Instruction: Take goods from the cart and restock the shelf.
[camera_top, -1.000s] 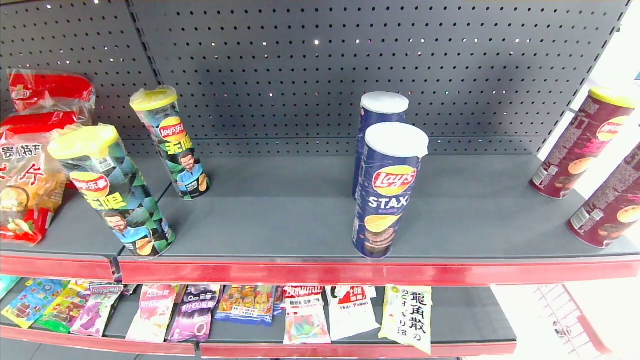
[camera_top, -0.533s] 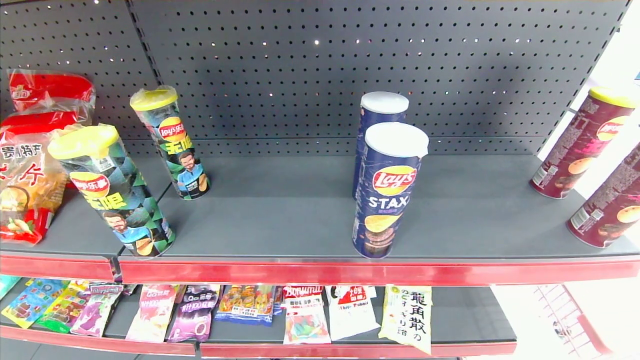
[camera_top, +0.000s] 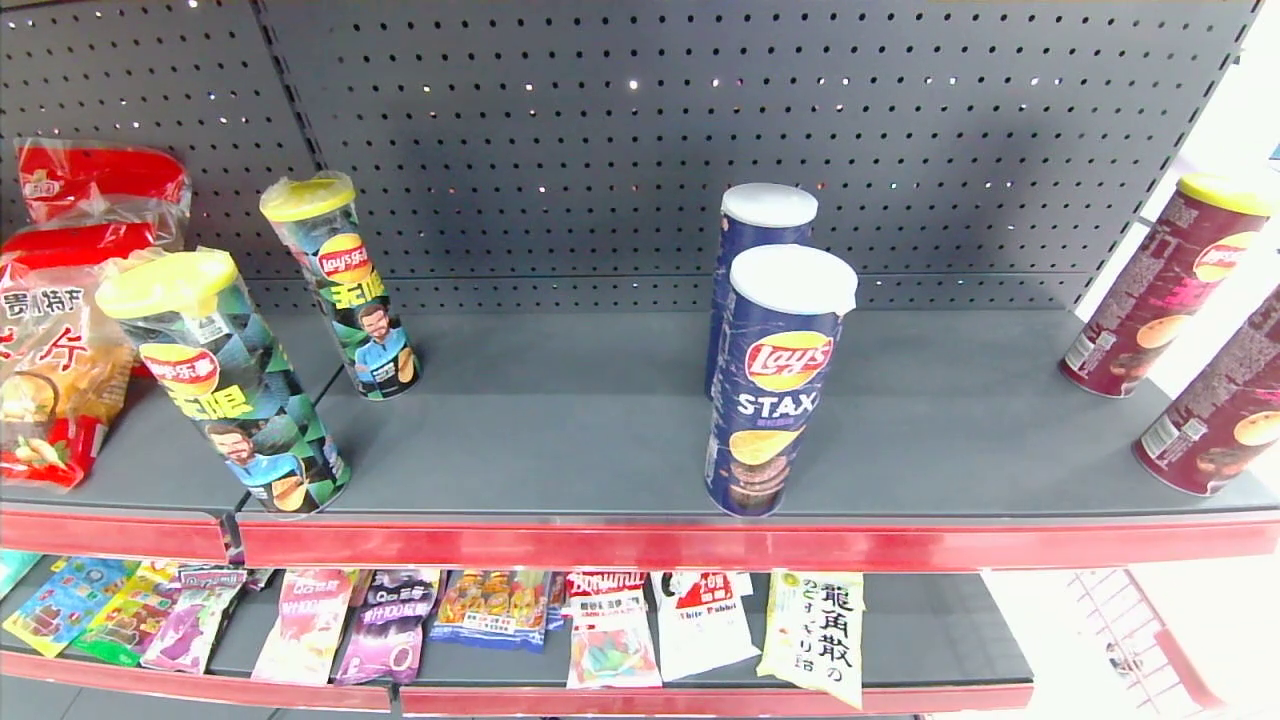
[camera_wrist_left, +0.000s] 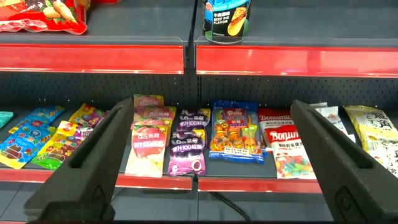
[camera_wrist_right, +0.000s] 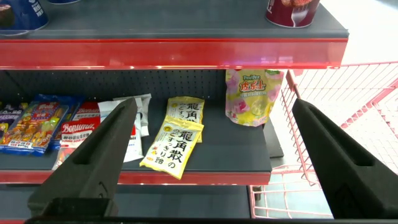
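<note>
From the head we see the grey, red-edged shelf (camera_top: 600, 440) stocked with standing chip cans: a dark blue, white-lidded pair (camera_top: 775, 390) in the middle, green ones (camera_top: 235, 390) to the left and maroon ones (camera_top: 1160, 290) to the right. The red wire cart (camera_top: 1140, 640) sits low at the right, and nothing has shifted since a second ago. On the left wrist, our left gripper (camera_wrist_left: 212, 104) is spread wide and empty before the lower tier's snack packets (camera_wrist_left: 186, 146). On the right wrist, the right gripper (camera_wrist_right: 216, 102) gapes just as wide, holding nothing, with yellow packets (camera_wrist_right: 177, 140) ahead and the cart beside the shelf.
</note>
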